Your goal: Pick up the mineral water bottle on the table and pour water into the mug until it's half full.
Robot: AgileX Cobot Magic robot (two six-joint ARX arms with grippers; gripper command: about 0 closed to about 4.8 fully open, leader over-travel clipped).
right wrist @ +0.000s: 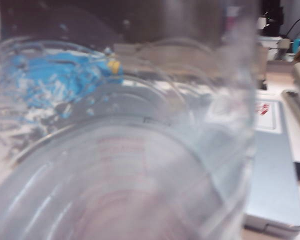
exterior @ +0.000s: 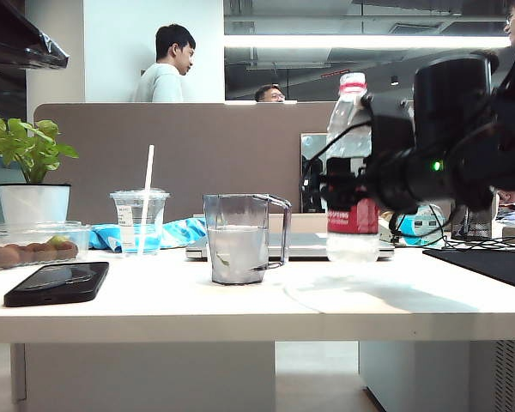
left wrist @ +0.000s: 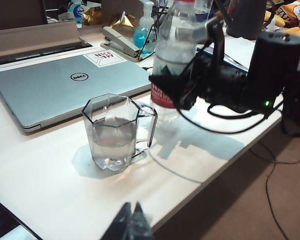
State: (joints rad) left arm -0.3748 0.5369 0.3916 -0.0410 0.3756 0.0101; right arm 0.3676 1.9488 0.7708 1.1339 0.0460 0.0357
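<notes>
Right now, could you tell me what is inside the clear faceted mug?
The clear grey-tinted faceted plastic mug holds clear water to about half its height; nothing else shows inside.

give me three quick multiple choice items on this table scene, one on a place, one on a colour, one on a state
1. Where is the mineral water bottle?
A. flat on the laptop
B. upright just above the table, right of the mug in the exterior view
C. inside the mug

2. What colour is the bottle's label?
A. red
B. blue
C. yellow

3. What is the state of the mug?
A. empty
B. tipped over
C. upright, about half full of water

Answers:
1 B: the bottle is held just above the table beside the mug, with the right gripper shut on it.
2 A: the red band shows on its lower body.
3 C: the left wrist view shows the water level at roughly mid-height. The left gripper is shut, apart from the mug.
</notes>
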